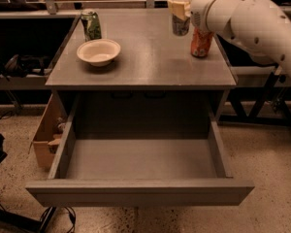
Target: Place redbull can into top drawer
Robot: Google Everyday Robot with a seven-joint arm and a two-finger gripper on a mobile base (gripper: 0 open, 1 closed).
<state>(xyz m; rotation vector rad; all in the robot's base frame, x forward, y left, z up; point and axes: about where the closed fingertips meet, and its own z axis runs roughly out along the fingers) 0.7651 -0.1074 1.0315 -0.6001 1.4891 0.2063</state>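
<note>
The redbull can is slim and silver with a silver top. It is at the back right of the grey cabinet top, held upright. My gripper is shut on its upper part, with cream fingers wrapped around it. My white arm comes in from the right. The top drawer is pulled wide open below the cabinet top, and its inside is bare.
An orange-red can stands on the top just right of the held can, under my arm. A green can stands at the back left, with a white bowl in front of it. A cardboard box sits on the floor left of the drawer.
</note>
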